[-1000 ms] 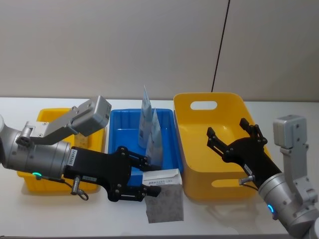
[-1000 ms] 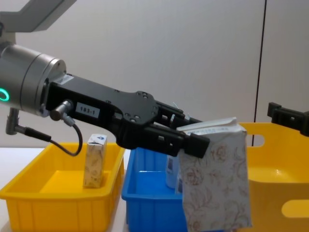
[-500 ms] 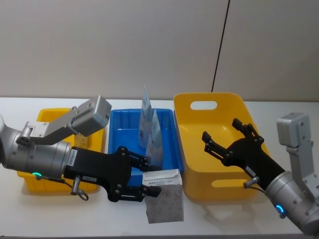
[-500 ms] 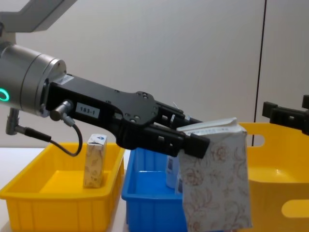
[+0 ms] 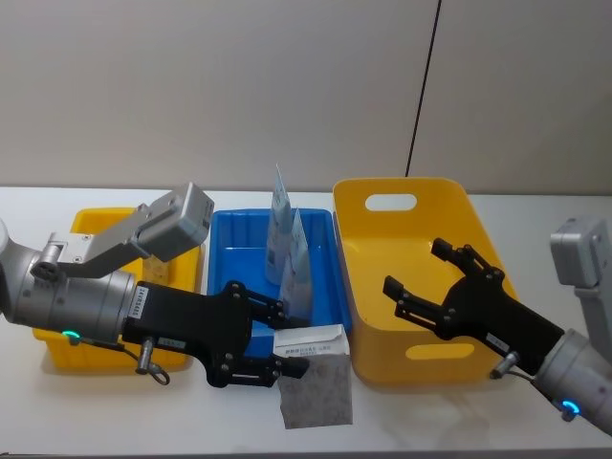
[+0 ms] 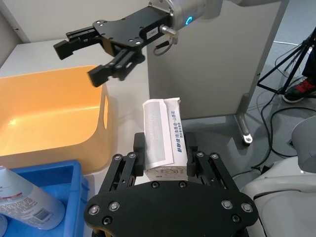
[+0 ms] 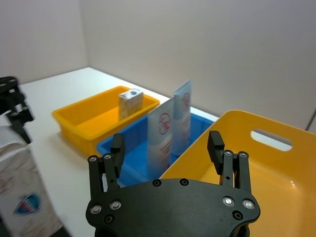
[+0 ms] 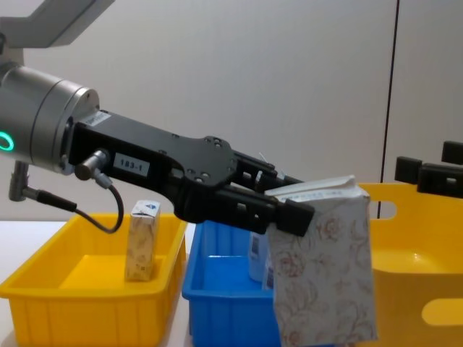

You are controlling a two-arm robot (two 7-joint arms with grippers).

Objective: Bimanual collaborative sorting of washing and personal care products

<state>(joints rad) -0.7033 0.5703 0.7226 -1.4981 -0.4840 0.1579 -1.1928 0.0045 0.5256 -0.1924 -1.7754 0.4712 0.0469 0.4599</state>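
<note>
Just in front of the blue bin (image 5: 232, 251), the floral pack (image 5: 316, 390) is gripped at its top by the left gripper (image 5: 288, 341), clamped from both sides. Two tubes (image 5: 295, 260) are stood upright in the bin. Over the yellow tub (image 5: 402, 361), the right gripper (image 5: 411, 268) is held wide open and empty.

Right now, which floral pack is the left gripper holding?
The large cream floral pack, gripped at its top by the left gripper; the small carton stands untouched in the left yellow bin. Right gripper: open over the big yellow tub.
</note>
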